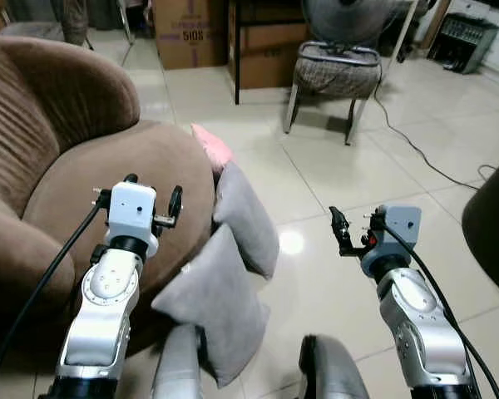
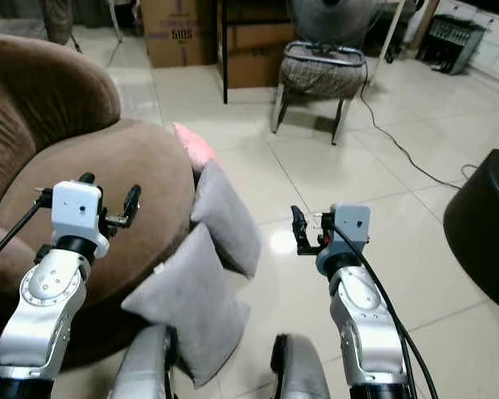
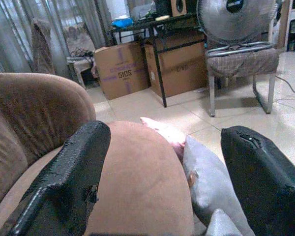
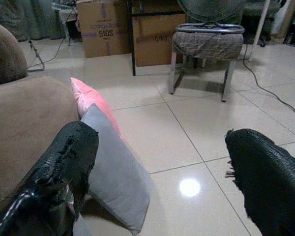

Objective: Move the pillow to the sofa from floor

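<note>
You've got three pillows on the tile floor (image 1: 333,191), all leaning against the front of the brown sofa (image 1: 108,174): a near grey pillow (image 1: 212,303), a second grey pillow (image 1: 245,218) behind it, and a pink pillow (image 1: 212,145) furthest back. Your left gripper (image 1: 154,199) hangs over the sofa seat edge, fingers spread wide, empty. Your right gripper (image 1: 343,231) hovers over bare floor to the right of the pillows, also wide open, holding nothing. Chair (image 1: 337,71) and cardboard boxes (image 1: 191,33) sit well behind.

Grey pillows (image 1: 212,303), pink pillow (image 1: 212,145), brown sofa (image 1: 58,141)
</note>
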Controlling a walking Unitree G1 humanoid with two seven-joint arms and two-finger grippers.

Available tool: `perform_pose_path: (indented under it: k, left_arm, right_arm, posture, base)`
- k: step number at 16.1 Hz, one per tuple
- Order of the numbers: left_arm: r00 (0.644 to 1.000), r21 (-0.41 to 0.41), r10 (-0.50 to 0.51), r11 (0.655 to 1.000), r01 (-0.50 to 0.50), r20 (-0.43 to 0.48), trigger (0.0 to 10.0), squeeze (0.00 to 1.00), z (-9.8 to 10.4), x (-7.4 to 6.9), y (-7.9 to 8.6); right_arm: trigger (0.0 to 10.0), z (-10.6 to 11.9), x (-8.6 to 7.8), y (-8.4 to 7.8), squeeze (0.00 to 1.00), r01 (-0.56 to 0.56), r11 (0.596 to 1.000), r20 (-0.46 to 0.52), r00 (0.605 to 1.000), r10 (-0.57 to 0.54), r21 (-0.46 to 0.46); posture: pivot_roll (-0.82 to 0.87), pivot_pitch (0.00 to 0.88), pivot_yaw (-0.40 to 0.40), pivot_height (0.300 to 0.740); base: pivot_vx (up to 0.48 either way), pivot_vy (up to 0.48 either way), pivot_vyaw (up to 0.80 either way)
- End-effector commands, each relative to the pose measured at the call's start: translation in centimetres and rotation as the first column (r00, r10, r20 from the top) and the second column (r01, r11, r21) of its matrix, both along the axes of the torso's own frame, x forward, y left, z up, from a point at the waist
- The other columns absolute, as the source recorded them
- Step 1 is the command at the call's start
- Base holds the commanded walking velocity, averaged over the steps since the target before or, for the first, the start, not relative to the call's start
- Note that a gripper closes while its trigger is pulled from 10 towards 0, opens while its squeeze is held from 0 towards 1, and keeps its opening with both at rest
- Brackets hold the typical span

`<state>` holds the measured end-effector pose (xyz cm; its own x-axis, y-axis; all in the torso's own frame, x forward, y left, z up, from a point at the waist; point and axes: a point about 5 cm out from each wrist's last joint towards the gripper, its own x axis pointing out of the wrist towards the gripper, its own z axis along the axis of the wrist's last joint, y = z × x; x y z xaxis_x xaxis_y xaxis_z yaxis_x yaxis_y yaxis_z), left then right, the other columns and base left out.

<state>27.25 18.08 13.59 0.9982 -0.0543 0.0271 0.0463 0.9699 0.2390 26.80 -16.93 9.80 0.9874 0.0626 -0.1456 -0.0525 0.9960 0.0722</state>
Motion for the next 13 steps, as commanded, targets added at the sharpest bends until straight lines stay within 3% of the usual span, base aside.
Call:
perform_pose_path:
  k: [1, 4, 13]
  left_arm:
    - [1.0, 0.001, -0.005, 1.0, 0.005, -0.01, 10.0, 0.0, -0.25, -0.01, -0.1]
    - [1.0, 0.003, -0.005, 1.0, 0.006, -0.019, 10.0, 0.0, -0.48, -0.21, -0.08]
    - [0.999, 0.005, -0.043, 0.999, 0.043, -0.031, 10.0, 0.0, -0.74, -0.51, -0.57]
  right_arm:
    - [10.0, 0.02, 0.0, -0.02, 0.0, -0.002, 1.0, -0.001, 1.0, 0.002, -0.004]
    - [10.0, -0.09, -0.06, 0.07, 0.0, -0.007, 1.0, -0.003, 1.0, 0.007, -0.009]
    - [10.0, -0.24, -0.35, -0.13, 0.0, -0.016, 1.0, -0.015, 1.0, 0.016, -0.021]
  posture:
    - [0.03, 0.0, -0.025, 0.535]
    - [0.03, 0.0, -0.032, 0.515]
    - [0.03, 0.0, -0.03, 0.515]
  base:
    - [0.0, 0.0, 0.0]
    - [0.0, 0.0, 0.0]
    - [0.03, 0.0, -0.06]
